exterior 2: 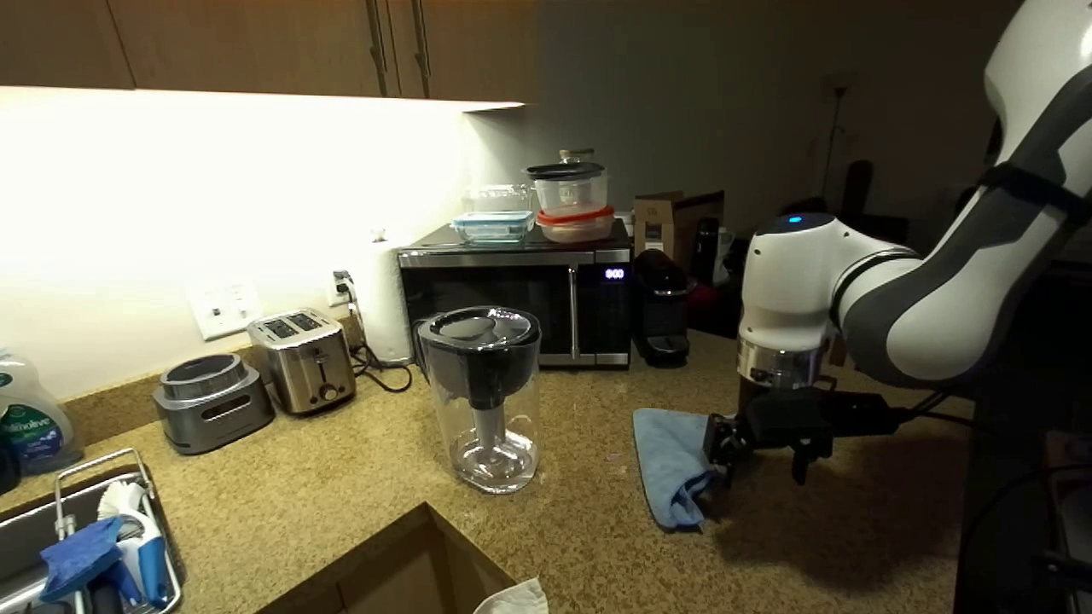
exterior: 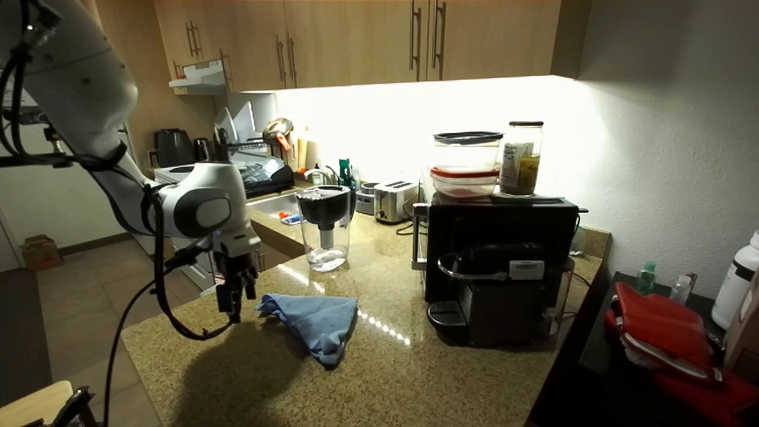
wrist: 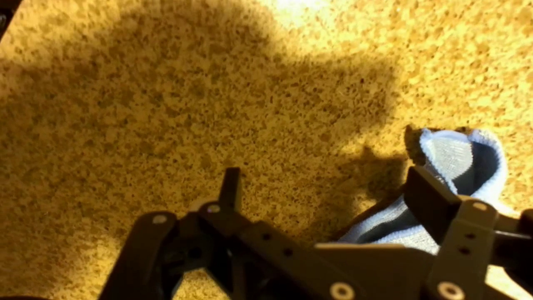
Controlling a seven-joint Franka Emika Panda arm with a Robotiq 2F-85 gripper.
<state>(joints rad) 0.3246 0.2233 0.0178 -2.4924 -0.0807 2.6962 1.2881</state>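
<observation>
The claw (wrist: 325, 179) is spread, empty; at three o'clock in the wrist view, the blue cloth (wrist: 452, 156) is overlapped by one finger (wrist: 429, 200) (touch unclear). A pinch is best centred on its raised fold (wrist: 498, 162), clear of the bench (wrist: 175, 104).

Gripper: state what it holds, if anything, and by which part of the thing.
Nothing is held: the gripper stands open, and the blue cloth nearest it lies ungripped on the counter.

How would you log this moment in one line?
black claw: open, nothing held; nearest: folded blue fabric cloth, on speckled tan stone counter; claw-cloth contact: unclear; nearby: tall black-and-clear pitcher, upright
</observation>
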